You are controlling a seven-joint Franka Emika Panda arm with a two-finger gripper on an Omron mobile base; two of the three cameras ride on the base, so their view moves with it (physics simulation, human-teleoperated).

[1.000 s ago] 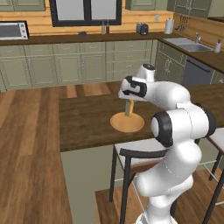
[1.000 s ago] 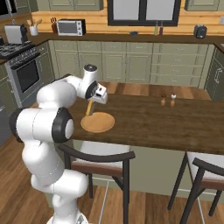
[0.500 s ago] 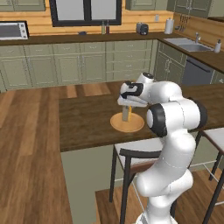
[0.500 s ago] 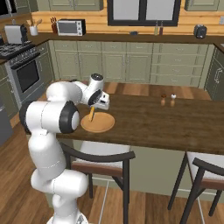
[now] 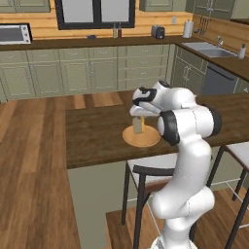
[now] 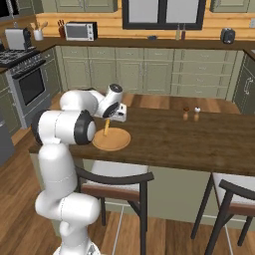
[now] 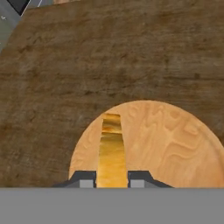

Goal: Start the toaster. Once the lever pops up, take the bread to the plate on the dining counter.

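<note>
Now the gripper holds the bread just above the plate

the dining counter is dark matt wood grain, the plate pale smooth swirled wood, the bread rough golden crumb.

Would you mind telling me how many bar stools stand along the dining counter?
2. One stool stands just right of the robot, below the plate; the other stands at the right end of the dining counter. More may lie outside the frame.
</note>
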